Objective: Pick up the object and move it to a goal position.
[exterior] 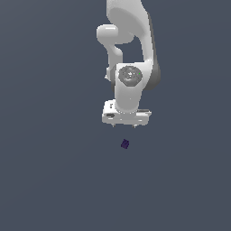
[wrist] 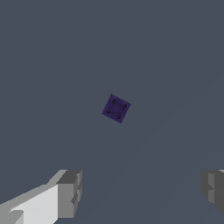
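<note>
The object (exterior: 125,144), a tiny dark purple cube, is seen lying alone on a plain grey-blue surface (exterior: 49,180), turned at an angle so that its edges run diagonally in both views. In the wrist view, four small round dimples are shown on its upper face (wrist: 116,108), a detail too small to be made out in the exterior view. No container is seen in either view, and nothing is touched by the cube except the surface beneath it. The gripper (exterior: 124,125) is held above the cube and apart from it, pointing downward, at the end of the white arm (exterior: 131,49) that reaches in from the upper part of the exterior view. The jaws are spread wide: in the wrist view the two grey fingertips (wrist: 70,194) are set far apart, near opposite sides of the picture, with nothing held between them and nothing touched. The cube is much narrower than the gap between them. Around the cube the surface is shown bare on every side, and no edge or border of it is visible in either view.
</note>
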`<move>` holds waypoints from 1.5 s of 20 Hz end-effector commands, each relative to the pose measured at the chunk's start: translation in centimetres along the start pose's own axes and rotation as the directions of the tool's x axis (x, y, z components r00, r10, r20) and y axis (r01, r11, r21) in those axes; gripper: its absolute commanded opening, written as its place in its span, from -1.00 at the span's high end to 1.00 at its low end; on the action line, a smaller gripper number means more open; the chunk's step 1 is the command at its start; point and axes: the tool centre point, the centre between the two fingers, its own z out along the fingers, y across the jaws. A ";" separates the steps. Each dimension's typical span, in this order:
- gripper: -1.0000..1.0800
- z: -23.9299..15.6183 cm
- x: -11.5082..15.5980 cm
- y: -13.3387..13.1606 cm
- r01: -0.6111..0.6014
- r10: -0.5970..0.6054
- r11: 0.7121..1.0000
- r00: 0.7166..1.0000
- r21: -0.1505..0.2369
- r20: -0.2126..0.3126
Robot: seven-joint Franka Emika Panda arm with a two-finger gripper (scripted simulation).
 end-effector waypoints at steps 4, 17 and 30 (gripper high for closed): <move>-0.92 1.5 1.3 -0.4 -0.121 0.121 0.993 0.993 0.007 -0.017; -0.92 5.2 4.3 -1.2 -0.396 0.397 0.918 0.916 0.030 -0.056; -0.92 6.3 4.8 -1.4 -0.444 0.445 0.896 0.893 0.035 -0.063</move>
